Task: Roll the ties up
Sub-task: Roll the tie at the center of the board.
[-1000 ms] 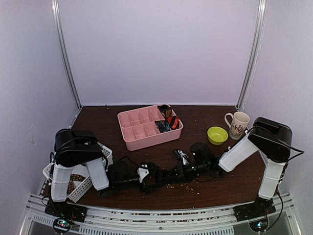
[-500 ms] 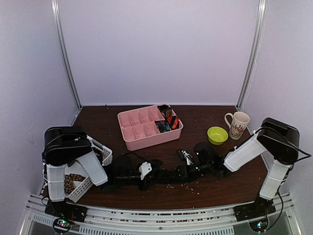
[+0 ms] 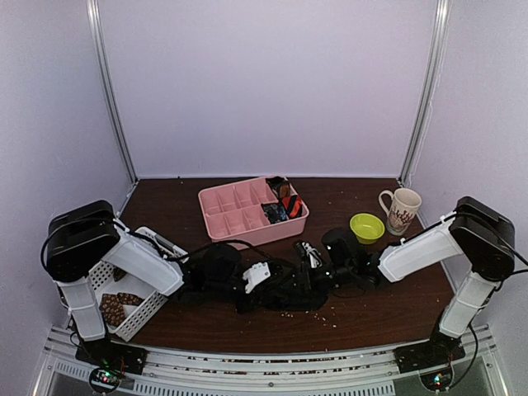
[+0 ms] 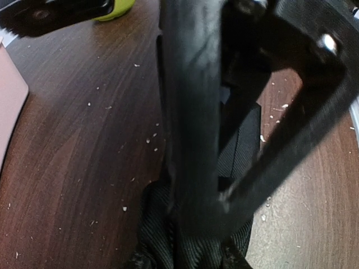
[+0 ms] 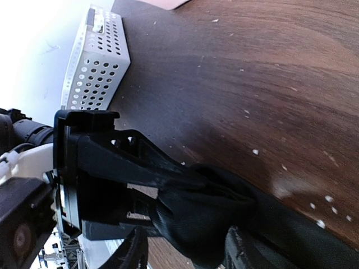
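Observation:
A plain black tie (image 3: 299,290) lies bunched on the dark table between my two grippers. My left gripper (image 3: 280,285) reaches in from the left, and its fingers (image 4: 193,123) are pinched on the ribbed black fabric (image 4: 160,235). From the right wrist view, the left gripper (image 5: 162,179) clamps the bundle (image 5: 210,216). My right gripper (image 3: 319,276) comes from the right; its fingertips (image 5: 133,251) stand apart on either side of the bundle, the gripper (image 5: 185,251) open around it. Rolled ties (image 3: 283,202) sit in the pink tray's right compartments.
The pink compartment tray (image 3: 216,231) stands behind the grippers. A green bowl (image 3: 366,227) and a mug (image 3: 401,210) are at the right. A white perforated basket (image 3: 153,305) with brown patterned ties (image 3: 115,305) sits at the near left. Light crumbs dot the table.
The left gripper has shut on the black tie while the right gripper has opened. Both grippers and the tie have shifted slightly away from the near edge; the left arm's shoulder swung left.

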Tool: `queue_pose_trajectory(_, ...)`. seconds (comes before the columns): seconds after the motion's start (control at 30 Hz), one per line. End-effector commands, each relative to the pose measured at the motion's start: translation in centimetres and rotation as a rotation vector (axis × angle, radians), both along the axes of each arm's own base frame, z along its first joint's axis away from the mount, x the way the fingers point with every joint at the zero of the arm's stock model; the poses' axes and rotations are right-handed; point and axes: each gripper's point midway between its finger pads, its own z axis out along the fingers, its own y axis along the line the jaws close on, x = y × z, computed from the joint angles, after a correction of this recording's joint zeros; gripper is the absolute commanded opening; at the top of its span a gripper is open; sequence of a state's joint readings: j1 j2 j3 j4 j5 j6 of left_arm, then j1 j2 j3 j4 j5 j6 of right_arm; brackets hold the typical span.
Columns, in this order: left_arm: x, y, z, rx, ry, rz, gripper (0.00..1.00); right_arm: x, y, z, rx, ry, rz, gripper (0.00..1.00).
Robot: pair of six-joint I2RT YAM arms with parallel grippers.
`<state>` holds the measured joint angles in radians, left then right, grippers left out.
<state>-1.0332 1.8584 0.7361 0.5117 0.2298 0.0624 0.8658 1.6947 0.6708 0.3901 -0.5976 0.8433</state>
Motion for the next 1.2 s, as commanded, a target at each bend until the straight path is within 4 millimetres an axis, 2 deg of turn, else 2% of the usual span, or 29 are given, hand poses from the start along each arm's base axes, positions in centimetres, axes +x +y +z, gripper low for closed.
queue_pose_trajectory(0.0,-0.9,2.5,-3.4,0.193,0.073,0.010,0.31,0.4,0.8,-1.2,-0.040,0.023,-0.011,0.44)
queue_pose_trajectory(0.1,-0.8,2.6,-3.3,0.210,0.072,0.019,0.31,0.5,0.7,-2.2,-0.063,0.036,-0.011,0.34)
queue_pose_trajectory(0.13,-0.8,2.7,-3.3,0.215,0.072,0.020,0.31,0.3,0.5,-2.7,-0.072,0.043,-0.008,0.28)
queue_pose_trajectory(0.17,-0.7,2.7,-3.2,0.215,0.068,0.020,0.32,0.2,0.4,-3.1,-0.082,0.047,-0.008,0.19)
queue_pose_trajectory(0.2,-0.6,2.7,-3.0,0.212,0.061,0.024,0.34,0.0,0.1,-3.5,-0.093,0.052,-0.010,0.05)
queue_pose_trajectory(0.23,-0.5,2.7,-2.7,0.201,0.054,0.032,0.36,-0.2,-0.1,-3.8,-0.099,0.054,-0.010,0.00)
queue_pose_trajectory(0.43,0.2,3.0,1.2,0.003,-0.043,0.087,0.69,-1.0,-2.0,-5.7,-0.105,0.082,-0.032,0.00)
queue_pose_trajectory(0.5,0.1,2.9,2.5,-0.070,-0.079,0.088,0.77,-1.3,-2.6,-6.2,-0.097,0.095,-0.041,0.00)
queue_pose_trajectory(0.57,0.1,2.6,3.2,-0.118,-0.101,0.078,0.81,-1.6,-3.3,-6.8,-0.088,0.111,-0.051,0.00)
queue_pose_trajectory(0.8,-1.2,0.7,3.5,-0.230,-0.099,0.006,0.92,-2.3,-5.0,-8.2,-0.098,0.136,-0.078,0.00)
queue_pose_trajectory(1.0,-1.8,-1.1,4.1,-0.267,-0.196,-0.069,0.93,-2.0,-6.2,-9.0,-0.122,0.160,-0.108,0.00)
queue_pose_trajectory(1.17,-2.0,-2.9,3.9,-0.249,-0.241,-0.163,0.93,-2.1,-6.5,-9.3,-0.137,0.170,-0.095,0.00)
